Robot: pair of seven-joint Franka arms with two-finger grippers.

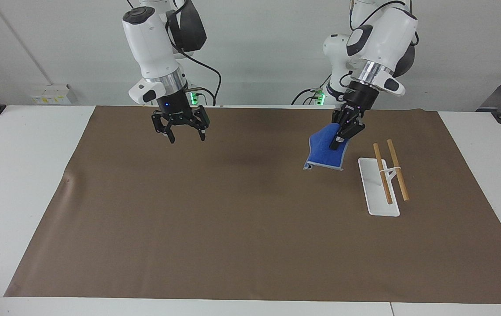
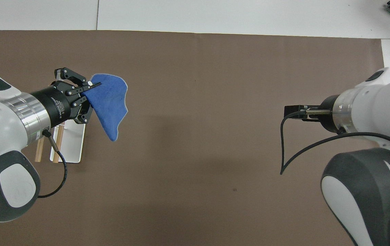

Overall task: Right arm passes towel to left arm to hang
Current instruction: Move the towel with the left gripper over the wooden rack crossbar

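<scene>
The left pincer [image 1: 340, 137] was clamped on the towel [image 1: 324, 152], gripping it near its upper edge so that the blue cloth hung down in loose folds, clear of the brown mat [image 1: 250, 228] that covered most of the bench [image 1: 22, 184]. Pincer and towel were up in the air over the mat toward the left arm's end of the bench, well away from the edge where the robots stood, and just beside the rack [image 1: 378, 186], without touching it. The rack was a flat white base with a small white post carrying 2 wooden rods [image 1: 391, 170] side by side; it stood on the mat near the left arm's end. In the overhead view the left pincer [image 2: 89, 89] partly covered the rack [image 2: 73, 143], and the towel [image 2: 110, 100] spread out from its fingers [image 2: 94, 84] toward the middle of the mat [image 2: 215, 68]. The right pincer [image 1: 181, 130] hung over the mat about midway between its front and back edges, toward the right arm's end, well apart from the towel; its 2 fingers [image 1: 170, 136] stood apart and pointed down, holding nothing. From overhead only its dark tip [image 2: 294, 112] showed past the wrist.
</scene>
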